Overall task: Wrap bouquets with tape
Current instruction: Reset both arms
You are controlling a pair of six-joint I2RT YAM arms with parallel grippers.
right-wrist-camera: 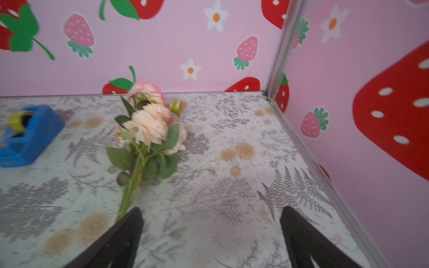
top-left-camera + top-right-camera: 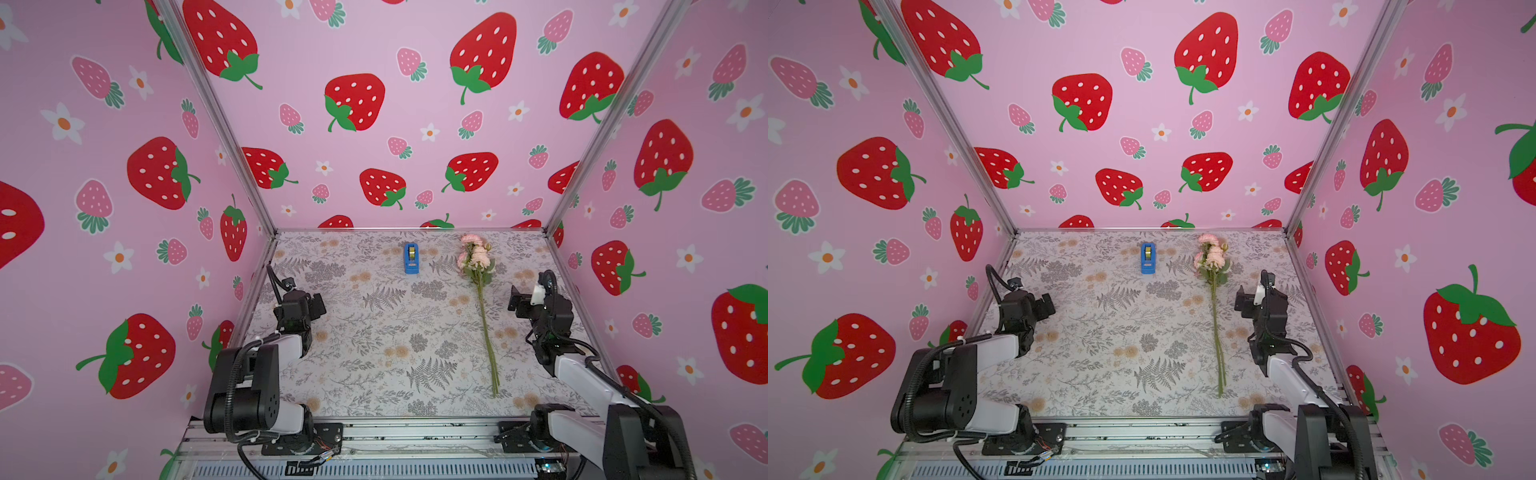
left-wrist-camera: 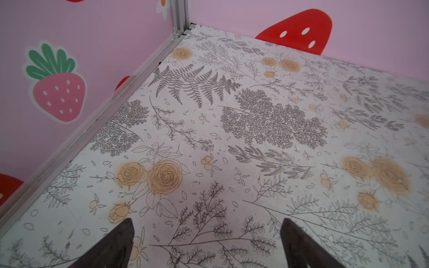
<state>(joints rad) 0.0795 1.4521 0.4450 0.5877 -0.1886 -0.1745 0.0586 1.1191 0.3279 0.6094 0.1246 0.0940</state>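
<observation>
Bench [image 2: 374, 353]: pale top with a grey fern and tan rose print, closed in by pink strawberry walls [image 2: 395, 124].

Bouquet [image 2: 482, 307]: lies flat on the right half of the bench. Blooms point to the back wall, stem ends to the front edge. The stems run nearly straight and close together. The pink and cream heads and green leaves are bunched at the far end, sharp enough in the right wrist view [image 1: 148, 130].

Tape [image 2: 411, 258]: yellowish roll in a blue dispenser, standing on the bench near the back wall, about mid-width. It is left of the blooms and apart from them. Both top views show a bare strip of bench between the two. It sits at the edge of the right wrist view, blurred [image 1: 30, 137].

Left claw [image 3: 207, 222]: fingers spread wide with only printed bench between them. In a top view it hangs over the left side of the bench [image 2: 1047, 305], well apart from tape and bouquet.

Right claw [image 1: 211, 208]: fingers spread wide, nothing held. In a top view it sits just right of the upper stems [image 2: 513, 301], with a gap to them. In the wrist view the stems pass behind one fingertip [image 1: 134, 215], and that view does not show whether they touch.
</observation>
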